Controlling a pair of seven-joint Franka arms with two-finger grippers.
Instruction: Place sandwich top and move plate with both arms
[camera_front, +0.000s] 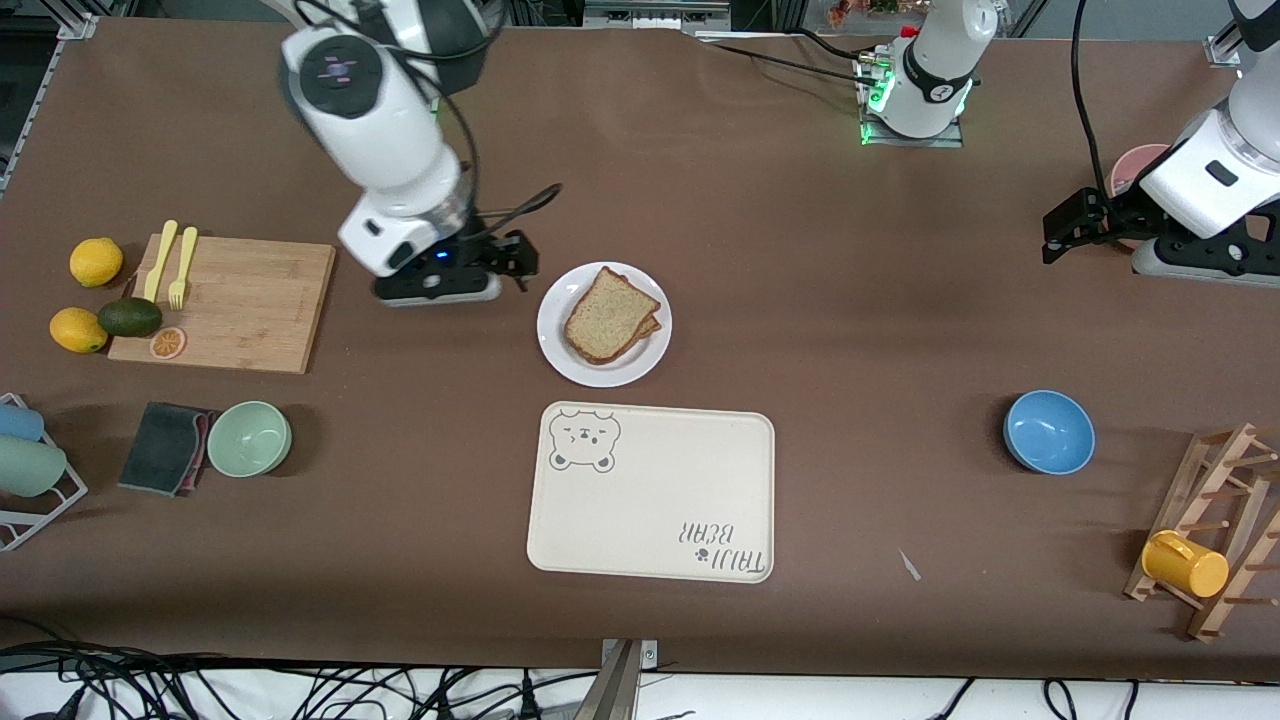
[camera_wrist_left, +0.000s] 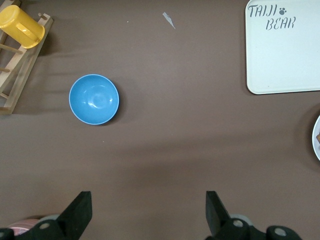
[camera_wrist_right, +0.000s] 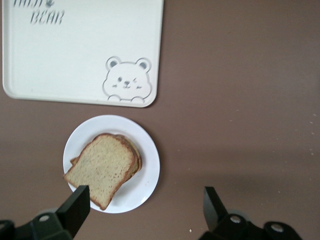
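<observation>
The top (camera_front: 606, 312), a light-brown slice with darker crust, lies askew on a stack on the plate (camera_front: 560, 350); what lies beneath is mostly hidden. The right gripper (camera_wrist_right: 145, 210) hangs spread and empty over the plate's edge. The left gripper (camera_wrist_left: 149, 212), also spread, waits over bare table near the bowl (camera_wrist_left: 94, 99). The tray (camera_front: 650, 492) sits just nearer the camera.

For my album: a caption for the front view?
Sandwich top rests on the plate; open right gripper alongside.

The brown table (camera_front: 800, 300) carries the plate (camera_front: 556, 345), tray (camera_front: 650, 495), cutting board (camera_front: 250, 300) and three bowls (camera_front: 1049, 431).
</observation>
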